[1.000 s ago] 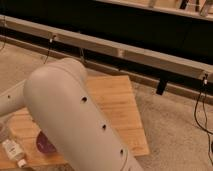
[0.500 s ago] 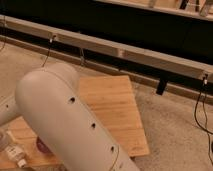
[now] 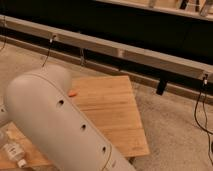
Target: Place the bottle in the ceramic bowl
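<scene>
- The robot's arm [image 3: 60, 125], a thick pale-grey tube with a row of small dark holes along it, filled the near left of the view and ran down to the near edge.
- The claw was out of view, so I could not tell how far open it was or whether it had hold of anything.
- The bottle [image 3: 12, 151] lay on its side at the near left corner of the bench [image 3: 117, 112], just left of the arm, with its small white cap pointing towards the near edge.
- The bottle lay clear of the arm.
- The ceramic bowl could not be seen; the arm covered much of the bench's left part.
- A small orange object [image 3: 73, 93] lay on the wooden bench just beside the arm's far bend.
- The bench stood on a speckled grey floor [image 3: 175, 135].
- A long pale rail [image 3: 125, 50] crossed the far side, in front of a dark wall.
- Thin cables [image 3: 50, 49] hung from the rail, and another dark cable [image 3: 199, 107] drooped at the right.
</scene>
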`<state>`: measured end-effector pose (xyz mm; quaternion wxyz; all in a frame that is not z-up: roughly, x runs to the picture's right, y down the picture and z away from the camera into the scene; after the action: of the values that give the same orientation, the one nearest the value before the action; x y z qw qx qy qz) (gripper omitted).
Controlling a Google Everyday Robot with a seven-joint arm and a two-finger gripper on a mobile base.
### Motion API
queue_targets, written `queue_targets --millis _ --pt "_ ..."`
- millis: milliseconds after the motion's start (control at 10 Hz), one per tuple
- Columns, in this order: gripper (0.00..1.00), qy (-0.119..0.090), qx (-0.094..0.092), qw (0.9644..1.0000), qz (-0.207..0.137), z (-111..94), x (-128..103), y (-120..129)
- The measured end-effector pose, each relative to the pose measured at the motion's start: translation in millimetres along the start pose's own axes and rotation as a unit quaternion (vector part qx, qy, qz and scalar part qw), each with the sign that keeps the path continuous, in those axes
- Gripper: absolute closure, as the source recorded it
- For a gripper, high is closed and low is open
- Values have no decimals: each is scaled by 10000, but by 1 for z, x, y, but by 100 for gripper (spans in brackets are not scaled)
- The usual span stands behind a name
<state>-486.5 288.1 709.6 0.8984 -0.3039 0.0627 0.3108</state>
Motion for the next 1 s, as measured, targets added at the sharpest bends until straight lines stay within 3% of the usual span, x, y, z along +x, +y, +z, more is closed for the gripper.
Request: queue_targets --millis 400,800,900,1000 --pt "35 -59 103 9998 177 23 -20 -7" --pt "35 -166 339 9991 174 27 -53 -17" --pt "38 -178 373 9990 159 28 -59 -18" --pt "47 -174 389 9990 127 30 -64 -18"
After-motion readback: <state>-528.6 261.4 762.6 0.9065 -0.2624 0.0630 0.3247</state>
